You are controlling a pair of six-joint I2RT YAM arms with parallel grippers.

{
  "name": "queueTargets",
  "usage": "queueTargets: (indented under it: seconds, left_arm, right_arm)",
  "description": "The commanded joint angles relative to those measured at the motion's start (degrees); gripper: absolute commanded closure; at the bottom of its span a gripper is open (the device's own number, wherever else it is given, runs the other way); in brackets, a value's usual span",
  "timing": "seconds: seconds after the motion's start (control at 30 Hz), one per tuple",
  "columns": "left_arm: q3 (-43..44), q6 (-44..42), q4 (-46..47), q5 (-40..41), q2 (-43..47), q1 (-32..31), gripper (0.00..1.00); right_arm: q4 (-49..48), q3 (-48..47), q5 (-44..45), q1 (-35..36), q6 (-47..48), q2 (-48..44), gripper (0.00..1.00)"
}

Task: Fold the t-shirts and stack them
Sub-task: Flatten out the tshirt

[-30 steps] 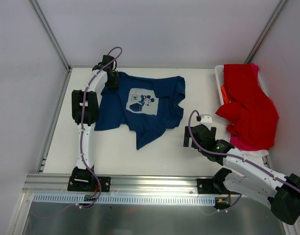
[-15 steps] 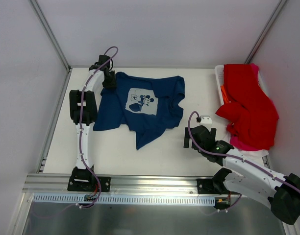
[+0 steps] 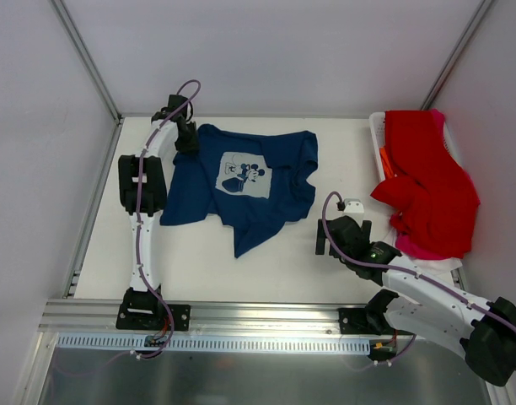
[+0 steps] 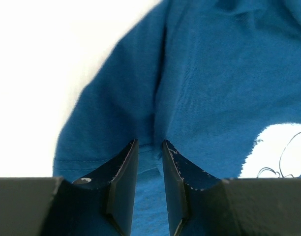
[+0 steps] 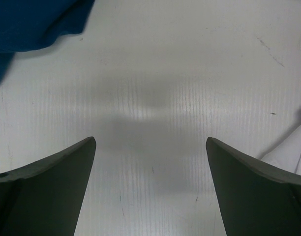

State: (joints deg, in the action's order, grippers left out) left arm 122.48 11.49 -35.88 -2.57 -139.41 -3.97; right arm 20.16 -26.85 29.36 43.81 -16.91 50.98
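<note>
1. Since a second ago, your left gripper has drawn slightly toward the far-left corner, taking the navy t-shirt's edge with it. Your right arm has not shifted.
2. Navy t-shirt: it lies face-up on the white table, left of centre. It is soft, rumpled cloth, with a white square print on the chest and the near hem bunched to a point.
3. Left gripper: the dark fingers are closing on a raised ridge of navy cloth beside a stitched hem.
4. Right gripper: the jaws are spread wide and hold nothing, over bare table just right of the navy t-shirt.
5. Surroundings: a red t-shirt drapes over the white plastic basket at the far right. A pink t-shirt shows beneath it. Both are well apart from the navy one.
</note>
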Motion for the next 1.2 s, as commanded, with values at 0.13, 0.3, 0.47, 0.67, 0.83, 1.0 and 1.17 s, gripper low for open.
queueTargets:
  seconds: [0.13,0.3,0.47,0.67,0.83,1.0,1.17]
  left_arm:
    - [1.6,1.6,-0.9,-0.3,0.5,1.3,0.75]
    - [2.0,1.3,-0.9,-1.2,0.2,1.3,0.79]
    - [2.2,0.7,-0.9,-2.5,0.0,1.3,0.79]
    - [3.0,0.0,-1.1,-3.7,-0.6,1.3,0.88]
    - [5.1,-0.1,-2.3,-3.9,-1.6,1.2,1.0]
    - [5.0,-0.1,-2.4,-4.0,-1.6,1.2,1.0]
    - [3.1,-1.1,-2.4,1.1,1.2,-0.2,1.0]
  right_arm:
    - [-1.2,-0.2,1.0,0.3,-0.6,0.2,0.01]
    - [-1.2,-0.1,1.0,0.3,-0.4,0.2,0.0]
    - [-1.2,-0.1,1.0,0.3,-0.3,0.3,0.0]
    - [-1.3,-0.2,0.8,0.3,0.0,0.4,0.01]
    - [-1.4,-0.3,0.6,0.2,-0.1,0.7,0.01]
    - [-1.4,0.0,0.6,0.3,-0.2,0.2,0.01]
    - [-1.3,-0.1,1.0,0.3,0.1,-0.2,0.0]
